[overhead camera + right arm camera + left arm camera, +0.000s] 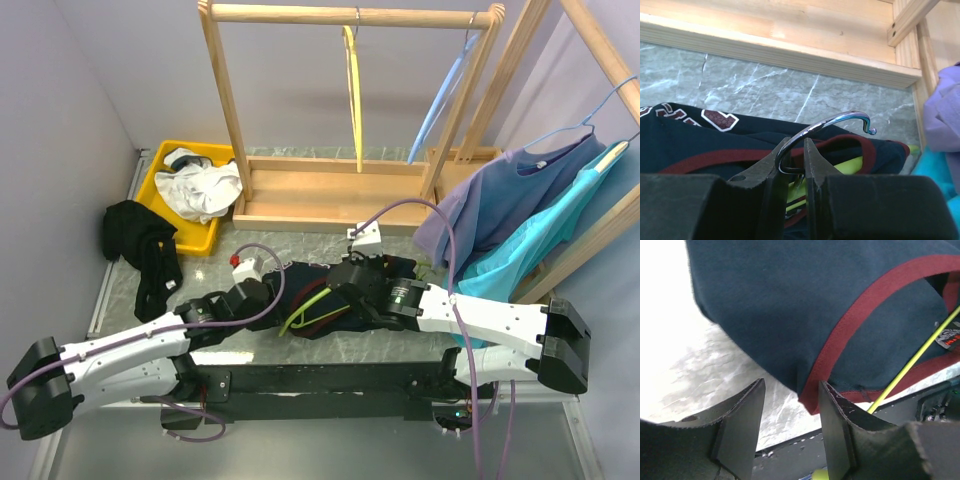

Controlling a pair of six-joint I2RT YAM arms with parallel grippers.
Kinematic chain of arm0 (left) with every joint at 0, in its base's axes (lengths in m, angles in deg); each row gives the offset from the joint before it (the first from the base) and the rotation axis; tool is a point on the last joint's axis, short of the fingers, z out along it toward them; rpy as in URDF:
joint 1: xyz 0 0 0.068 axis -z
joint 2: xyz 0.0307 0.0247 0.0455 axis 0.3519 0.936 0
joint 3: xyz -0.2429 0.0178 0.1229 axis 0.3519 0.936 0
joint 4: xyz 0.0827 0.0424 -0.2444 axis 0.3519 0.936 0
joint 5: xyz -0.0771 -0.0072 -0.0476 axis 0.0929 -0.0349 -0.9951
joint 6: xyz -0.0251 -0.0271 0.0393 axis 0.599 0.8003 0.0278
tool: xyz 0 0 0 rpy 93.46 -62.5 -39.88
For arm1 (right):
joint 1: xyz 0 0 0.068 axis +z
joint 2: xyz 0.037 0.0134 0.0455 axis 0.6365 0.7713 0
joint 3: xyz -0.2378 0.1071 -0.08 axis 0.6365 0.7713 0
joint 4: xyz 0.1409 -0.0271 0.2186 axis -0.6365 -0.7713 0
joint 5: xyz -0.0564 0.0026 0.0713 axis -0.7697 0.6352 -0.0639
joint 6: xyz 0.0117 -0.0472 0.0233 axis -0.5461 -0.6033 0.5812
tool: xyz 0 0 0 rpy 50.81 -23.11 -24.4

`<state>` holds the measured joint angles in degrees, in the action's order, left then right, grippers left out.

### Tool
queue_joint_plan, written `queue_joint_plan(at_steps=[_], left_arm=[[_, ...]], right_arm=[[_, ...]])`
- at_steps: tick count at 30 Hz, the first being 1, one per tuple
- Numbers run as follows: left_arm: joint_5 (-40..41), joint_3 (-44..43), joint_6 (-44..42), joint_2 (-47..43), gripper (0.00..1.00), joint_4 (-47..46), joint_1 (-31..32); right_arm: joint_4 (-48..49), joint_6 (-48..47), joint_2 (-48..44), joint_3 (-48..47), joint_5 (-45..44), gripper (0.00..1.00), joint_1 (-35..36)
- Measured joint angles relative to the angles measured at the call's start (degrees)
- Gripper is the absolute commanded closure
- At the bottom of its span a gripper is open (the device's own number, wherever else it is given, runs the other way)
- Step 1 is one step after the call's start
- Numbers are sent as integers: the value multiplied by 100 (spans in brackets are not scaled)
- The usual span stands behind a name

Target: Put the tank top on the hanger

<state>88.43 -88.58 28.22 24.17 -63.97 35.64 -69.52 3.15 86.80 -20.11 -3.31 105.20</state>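
Seen from above, two robot arms meet over the middle of a grey marble table (400, 345), where the tank top (805, 295) lies rumpled, dark navy with dark red trim (860, 310). The lime-green hanger (912, 365) is partly inside the garment: its thin wire crosses an opening edged by the trim, and its metal hook (832, 121) pokes out of the cloth toward the wooden rack (340, 195) at the back. The right gripper (796, 146) has its jaws narrowed to a sliver, pinching the base of that hook. The left gripper (791, 390) is partly open and holds nothing; a trimmed corner of the cloth sits in the gap between its fingers, not yet clamped. The arms cover much of the garment from above, so how far the hanger has been threaded cannot be told. The step in hand looks like dressing the hanger: taking hold of the trimmed edge and drawing it over the wire's shoulder. To do this well, the right grip on the smooth hook should be firm enough that the hanger does not swivel when the cloth is tugged. The left fingers should close on the trim itself, which is thicker and less likely to slip than the plain cloth. They should stay clear of the green wire just beside them, and the pull should run outward along the wire, gently, since the thin hanger is likely to flex and the soft cloth to bunch
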Motion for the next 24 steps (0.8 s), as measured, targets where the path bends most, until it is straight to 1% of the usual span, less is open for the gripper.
queue_joint_plan(at_steps=[3,5,6,8,9,10,12,17,24], left_arm=[[-120,33,-28,138,53,-243,2],[-170,39,-33,247,54,-385,7],[-188,46,-42,289,56,-452,7],[-249,72,-46,337,63,-581,7],[-262,79,-44,345,74,-632,7],[-282,81,-42,352,79,-671,7],[-273,81,-35,378,84,-691,9],[-114,76,-20,264,88,-398,9],[81,76,140,-625,94,166,9]], right_arm=[[-37,0,0,0,-37,100,9],[-92,20,0,-11,-50,100,9],[-127,39,4,-28,-57,100,9],[-170,59,13,-72,-74,100,9],[-170,74,13,-83,-92,100,9],[-170,94,13,-85,-111,100,9],[-175,142,13,-85,-138,100,9],[-247,291,31,-94,-275,100,9],[-927,903,636,-682,-796,100,-9]])
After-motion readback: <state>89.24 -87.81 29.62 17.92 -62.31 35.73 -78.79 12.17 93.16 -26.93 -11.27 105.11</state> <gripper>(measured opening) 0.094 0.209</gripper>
